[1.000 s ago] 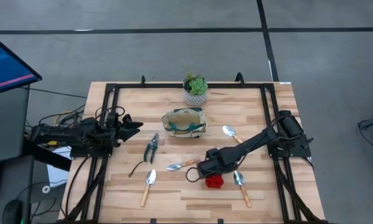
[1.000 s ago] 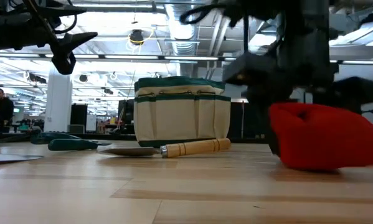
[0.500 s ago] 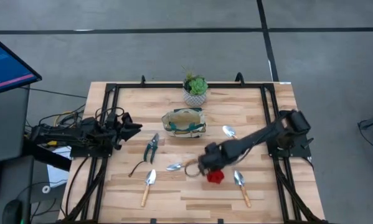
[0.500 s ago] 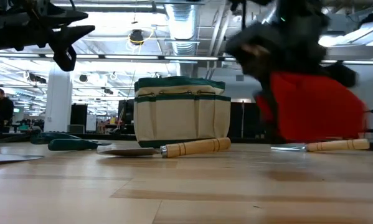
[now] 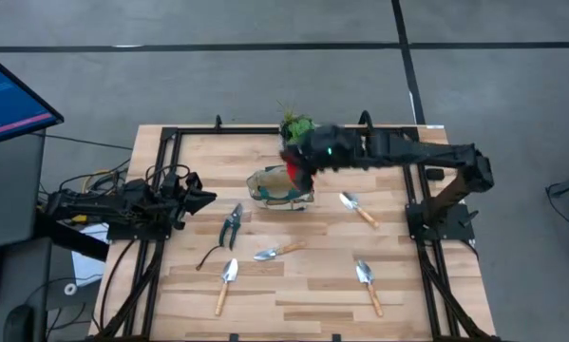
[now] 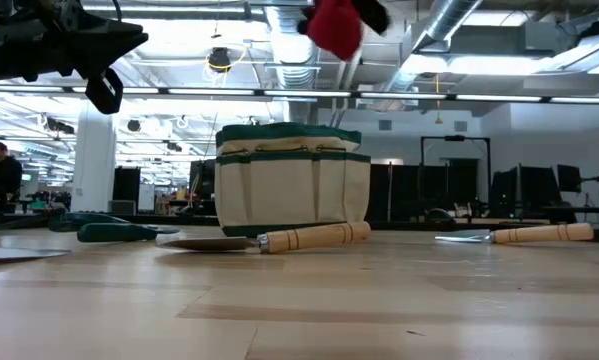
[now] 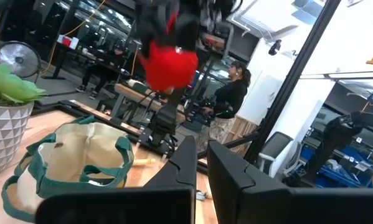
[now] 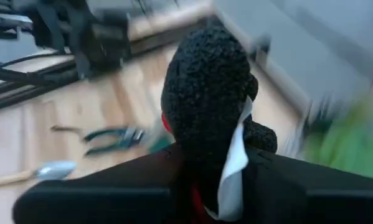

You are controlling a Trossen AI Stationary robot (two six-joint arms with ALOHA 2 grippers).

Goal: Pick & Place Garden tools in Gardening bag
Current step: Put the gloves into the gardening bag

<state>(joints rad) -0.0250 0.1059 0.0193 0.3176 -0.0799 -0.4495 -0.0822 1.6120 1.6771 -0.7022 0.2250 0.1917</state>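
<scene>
My right gripper point(image 5: 301, 163) hangs high over the tan, green-trimmed gardening bag point(image 5: 280, 186), shut on a red-and-black item point(image 6: 334, 25). Below it the bag stands upright on the table point(image 6: 292, 180). Pruning shears point(image 5: 231, 225), with their thin curved cord point(image 5: 208, 255), and several wooden-handled trowels point(image 5: 276, 252) point(image 5: 226, 282) point(image 5: 369, 285) lie flat on the tabletop. My left gripper point(image 5: 204, 197) waits shut above the table's left side, pointing toward the bag, with nothing between its fingers. My right gripper pinches the red-and-black item between its two fingers. In its wrist view the item's black textured part point(image 8: 205, 106) and a white tag stick out beyond the fingers, with red point(image 8: 195, 202) showing between them. The item is lifted clear, above the bag's open top.
A green plant in a white pot point(image 5: 298, 133) stands just behind the bag at the far edge. A fourth trowel point(image 5: 358, 208) lies right of the bag. A black frame point(image 5: 170, 190) runs along the table's sides. People point(image 7: 226, 102) are in the room beyond.
My right gripper has lifted the red-and-black item off the table's near middle, swung it up and toward the far edge, and now holds it high over the bag. My left gripper has shut where it is.
</scene>
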